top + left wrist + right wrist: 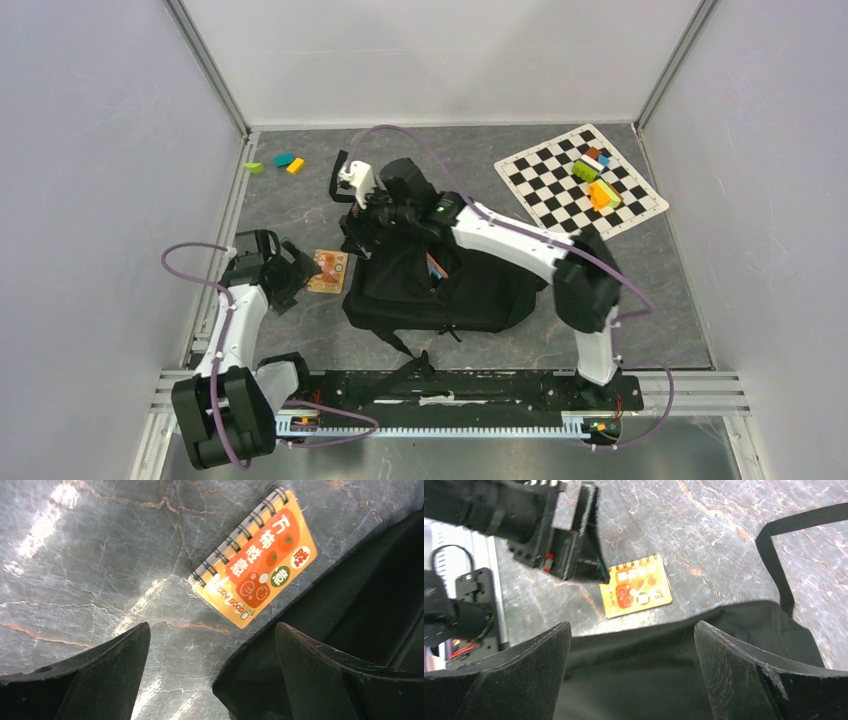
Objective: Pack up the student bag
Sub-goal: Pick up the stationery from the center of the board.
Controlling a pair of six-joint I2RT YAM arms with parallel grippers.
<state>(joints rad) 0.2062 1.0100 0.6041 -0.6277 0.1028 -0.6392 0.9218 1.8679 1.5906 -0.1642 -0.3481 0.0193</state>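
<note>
The student bag (440, 290) is a large black backpack lying mid-table, with a strap (774, 555) trailing across the table. A small coloured item (437, 268) shows at its open top. An orange spiral notebook (328, 270) lies flat on the table just left of the bag. My left gripper (298, 272) stands open beside the notebook (255, 560), nothing between its fingers, with the bag's edge (360, 605) to its right. My right gripper (368, 225) hangs open over the bag's left end (674, 670), empty, with the notebook (636, 586) beyond it.
A black-and-white checkered mat (580, 180) at the back right carries several coloured blocks (598, 178). More small blocks (278, 162) lie at the back left. The left arm's gripper (569, 545) shows in the right wrist view, close to the notebook. Walls enclose the table.
</note>
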